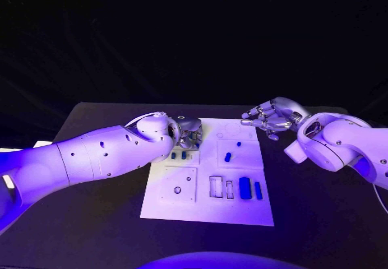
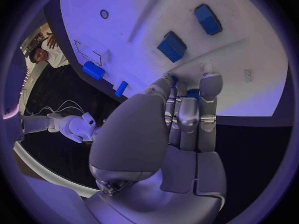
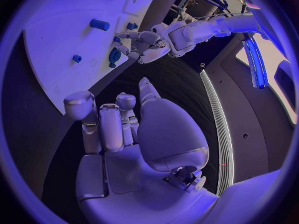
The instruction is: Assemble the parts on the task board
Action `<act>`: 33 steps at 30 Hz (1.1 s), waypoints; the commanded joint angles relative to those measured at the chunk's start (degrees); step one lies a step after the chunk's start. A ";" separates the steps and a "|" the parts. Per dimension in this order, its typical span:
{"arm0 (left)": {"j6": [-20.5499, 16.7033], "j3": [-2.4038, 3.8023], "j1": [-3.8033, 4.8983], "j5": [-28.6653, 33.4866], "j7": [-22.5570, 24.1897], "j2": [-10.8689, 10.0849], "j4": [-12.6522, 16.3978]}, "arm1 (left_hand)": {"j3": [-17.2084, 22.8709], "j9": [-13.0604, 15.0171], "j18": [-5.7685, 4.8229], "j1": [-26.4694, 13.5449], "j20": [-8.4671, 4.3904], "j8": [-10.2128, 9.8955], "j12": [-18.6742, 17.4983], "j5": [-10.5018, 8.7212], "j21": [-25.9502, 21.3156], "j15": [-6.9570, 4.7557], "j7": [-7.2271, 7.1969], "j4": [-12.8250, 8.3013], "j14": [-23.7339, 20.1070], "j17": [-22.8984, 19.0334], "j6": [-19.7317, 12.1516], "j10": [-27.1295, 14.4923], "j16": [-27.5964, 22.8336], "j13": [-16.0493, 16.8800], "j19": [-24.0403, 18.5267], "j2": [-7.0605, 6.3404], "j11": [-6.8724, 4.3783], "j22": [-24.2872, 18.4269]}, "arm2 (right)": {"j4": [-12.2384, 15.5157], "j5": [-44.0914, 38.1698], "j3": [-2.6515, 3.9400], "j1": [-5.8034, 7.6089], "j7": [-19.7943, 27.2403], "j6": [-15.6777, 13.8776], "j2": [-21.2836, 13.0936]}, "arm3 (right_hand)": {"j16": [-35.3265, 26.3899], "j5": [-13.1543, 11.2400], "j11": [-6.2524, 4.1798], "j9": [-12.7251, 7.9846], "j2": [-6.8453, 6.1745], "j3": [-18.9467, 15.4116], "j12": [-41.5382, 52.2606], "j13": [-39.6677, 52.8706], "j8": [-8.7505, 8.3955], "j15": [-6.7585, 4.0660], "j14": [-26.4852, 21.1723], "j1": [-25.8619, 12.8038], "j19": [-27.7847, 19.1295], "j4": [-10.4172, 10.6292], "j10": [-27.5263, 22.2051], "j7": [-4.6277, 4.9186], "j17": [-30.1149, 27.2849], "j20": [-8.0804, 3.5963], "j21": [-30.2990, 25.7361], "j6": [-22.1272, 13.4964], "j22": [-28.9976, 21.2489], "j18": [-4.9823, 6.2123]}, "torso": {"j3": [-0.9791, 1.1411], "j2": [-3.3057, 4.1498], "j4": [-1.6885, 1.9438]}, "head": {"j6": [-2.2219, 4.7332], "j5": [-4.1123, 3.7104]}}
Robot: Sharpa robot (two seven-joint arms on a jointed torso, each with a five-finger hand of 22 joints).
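The white task board (image 1: 206, 207) lies mid-table. On it are a large blue part (image 1: 245, 188), a slim one (image 1: 258, 190), a small one (image 1: 228, 157) and two short ones (image 1: 179, 155). My left hand (image 1: 188, 131) is low over the board's far left corner. Its fingers (image 2: 187, 109) reach side by side over a blue part (image 2: 194, 93) that they mostly hide; whether they grip it is unclear. My right hand (image 1: 271, 119) hovers above the far right corner, fingers loosely bent and holding nothing (image 3: 118, 119).
Recessed slots (image 1: 216, 186) and round holes (image 1: 177, 190) mark the board's near half. Other blue parts (image 2: 171, 46) (image 2: 207, 19) lie ahead of the left fingers. Bare black table (image 1: 89, 224) surrounds the board.
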 commanded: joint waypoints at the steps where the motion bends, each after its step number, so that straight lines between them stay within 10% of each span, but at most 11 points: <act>1: 1.10 0.03 -0.02 -0.66 -0.85 0.22 -0.02 | 0.57 -0.20 -1.38 -0.19 -0.09 -0.48 -0.42 0.11 2.46 -0.02 -0.02 0.02 0.91 1.42 0.57 0.66 1.44 -0.10 0.88 -0.53 0.04 2.07 | 0.03 -0.17 -0.01 -0.05 0.58 0.87 0.07 | -0.39 0.37 0.07 0.05 0.18 -0.33 -0.34 -0.07 0.27 -0.34 1.80 0.20 -0.38 -0.13 -0.38 0.09 -0.01 0.11 -0.36 -0.07 -0.03 1.10 | 0.02 0.01 0.03 | -0.12 0.06; 17: -0.47 0.05 -0.24 -0.41 -0.07 1.33 -1.95 | 3.66 -0.68 -4.19 1.21 -0.54 -1.05 -1.33 0.15 19.89 -0.67 -0.08 -1.62 4.64 8.92 3.49 4.66 8.29 0.33 5.93 0.42 -0.60 15.99 | 0.13 -0.18 -0.01 -0.06 0.64 0.95 0.15 | -0.36 0.54 0.08 0.06 0.33 -0.41 -0.25 -0.02 0.28 -0.33 1.81 0.22 -0.39 -0.04 -0.34 0.10 0.05 0.11 -0.41 -0.07 -0.06 1.11 | 0.03 0.04 -0.08 | -0.20 0.04; 33: -5.50 0.91 -0.56 5.64 1.06 -0.81 -0.44 | 5.49 -0.86 -4.50 0.51 -0.61 -2.09 -3.59 0.18 22.14 -0.67 0.14 -2.31 4.92 8.32 4.39 5.82 8.44 0.27 6.21 0.07 -0.53 18.08 | 0.17 -0.18 -0.01 -0.07 0.67 1.03 0.10 | -0.36 0.54 0.08 0.06 0.33 -0.41 -0.25 -0.02 0.28 -0.33 1.81 0.22 -0.39 -0.04 -0.34 0.10 0.05 0.11 -0.41 -0.07 -0.06 1.11 | 0.06 -0.07 0.03 | -0.23 -0.07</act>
